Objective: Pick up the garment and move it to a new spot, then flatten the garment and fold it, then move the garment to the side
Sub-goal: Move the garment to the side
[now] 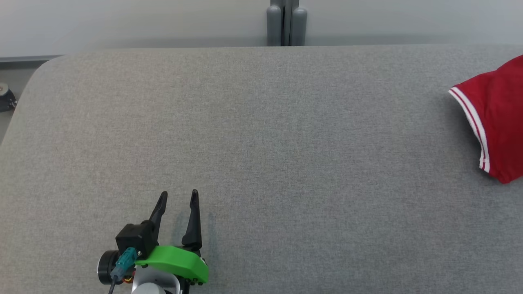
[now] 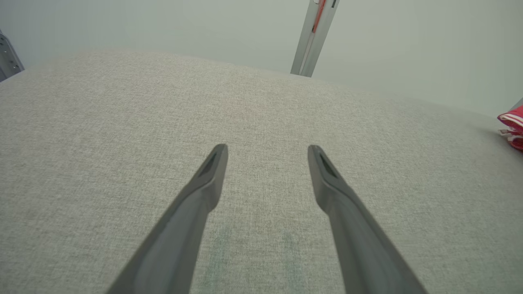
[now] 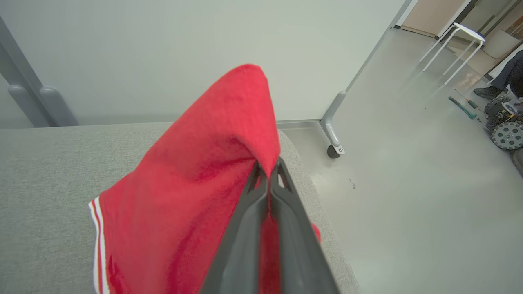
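The garment (image 1: 496, 118) is red with white stripes along one hem. It reaches in from the right edge of the head view, at the right end of the grey table. In the right wrist view my right gripper (image 3: 268, 168) is shut on a raised fold of the garment (image 3: 196, 196), which drapes down to the left over the table's end. My left gripper (image 1: 178, 197) stands open low over the table near its front left, holding nothing. Between its fingers (image 2: 212, 171) in the left wrist view is bare fabric surface, and a bit of the garment (image 2: 512, 124) shows far right.
The grey fabric table (image 1: 261, 143) has rounded corners. A grey post (image 1: 287, 22) stands behind its far edge. Off the table's right end lies pale floor with a panel's caster foot (image 3: 336, 150), a white stool (image 3: 461, 38) and wheeled gear (image 3: 504, 130).
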Tool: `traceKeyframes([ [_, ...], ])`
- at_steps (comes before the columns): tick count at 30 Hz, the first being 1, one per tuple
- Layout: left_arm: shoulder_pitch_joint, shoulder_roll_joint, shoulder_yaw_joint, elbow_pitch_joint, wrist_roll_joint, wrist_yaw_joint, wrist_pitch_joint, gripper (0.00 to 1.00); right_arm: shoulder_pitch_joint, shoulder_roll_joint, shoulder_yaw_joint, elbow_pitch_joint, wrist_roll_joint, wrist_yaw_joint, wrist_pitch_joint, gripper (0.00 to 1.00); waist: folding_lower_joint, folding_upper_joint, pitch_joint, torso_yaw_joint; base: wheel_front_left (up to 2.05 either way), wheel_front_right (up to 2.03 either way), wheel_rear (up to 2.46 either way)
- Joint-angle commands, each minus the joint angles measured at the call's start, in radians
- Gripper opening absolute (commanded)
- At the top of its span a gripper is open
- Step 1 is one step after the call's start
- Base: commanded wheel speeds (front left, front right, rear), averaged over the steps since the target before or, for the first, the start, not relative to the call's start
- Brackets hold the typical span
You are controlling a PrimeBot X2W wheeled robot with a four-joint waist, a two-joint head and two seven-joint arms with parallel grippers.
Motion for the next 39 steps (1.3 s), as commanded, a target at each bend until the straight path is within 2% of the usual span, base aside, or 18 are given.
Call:
traceKeyframes([
  [1, -0.018, 0.011, -0.002, -0.004, 0.010, -0.004, -0.002, 1.00, -0.017, -0.013, -0.028, 0.008, -0.018, -0.002, 0.001, 0.00, 0.0000, 0.0000, 0.031, 0.014, 0.00, 0.00, 0.00],
  [8, -0.052, 0.033, -0.009, -0.027, 0.026, -0.002, 0.010, 1.00, -0.004, -0.038, -0.234, 0.028, -0.147, -0.002, -0.021, 0.00, 0.0000, 0.0000, 0.109, 0.029, 0.00, 0.00, 0.00],
  [9, -0.055, 0.036, -0.009, -0.031, 0.028, -0.001, 0.011, 1.00, -0.003, -0.033, -0.261, 0.028, -0.166, -0.002, -0.028, 0.18, 0.0000, 0.0000, 0.117, 0.029, 0.00, 0.00, 0.00],
  [10, -0.059, 0.038, -0.010, -0.034, 0.030, 0.001, 0.014, 1.00, -0.001, -0.026, -0.290, 0.025, -0.192, -0.002, -0.040, 0.47, 0.0000, 0.0000, 0.126, 0.028, 0.00, 0.00, 0.00],
  [11, -0.061, 0.040, -0.011, -0.037, 0.031, 0.003, 0.015, 1.00, 0.002, -0.020, -0.306, 0.020, -0.216, -0.002, -0.050, 1.00, 0.0000, 0.0000, 0.132, 0.027, 0.00, 0.00, 0.00],
  [18, -0.072, 0.051, -0.020, -0.052, 0.037, 0.009, 0.030, 1.00, -0.018, 0.057, -0.413, 0.006, -0.351, -0.002, -0.113, 1.00, 0.0000, 0.0000, 0.150, 0.005, 0.00, 0.00, 0.00],
  [25, -0.079, 0.054, -0.029, -0.056, 0.032, 0.010, 0.037, 1.00, -0.037, 0.113, -0.429, 0.047, -0.399, -0.002, -0.171, 1.00, 0.0000, 0.0000, 0.129, -0.024, 0.00, 0.00, 0.00],
  [29, -0.077, 0.053, -0.032, -0.050, 0.024, 0.008, 0.036, 1.00, -0.057, 0.129, -0.383, 0.089, -0.384, -0.002, -0.243, 1.00, 0.0000, 0.0000, 0.101, -0.041, 0.00, 0.00, 0.00],
  [33, -0.068, 0.049, -0.029, -0.037, 0.015, 0.005, 0.030, 1.00, -0.091, 0.166, -0.285, 0.149, -0.343, -0.002, -0.323, 1.00, 0.0000, 0.0000, 0.050, -0.059, 0.00, 0.00, 0.00],
  [39, -0.041, 0.040, -0.015, -0.005, -0.005, 0.008, 0.021, 1.00, -0.091, 0.271, -0.109, 0.223, -0.252, -0.002, -0.427, 1.00, 0.0000, 0.0000, -0.046, -0.076, 0.00, 0.00, 0.00],
])
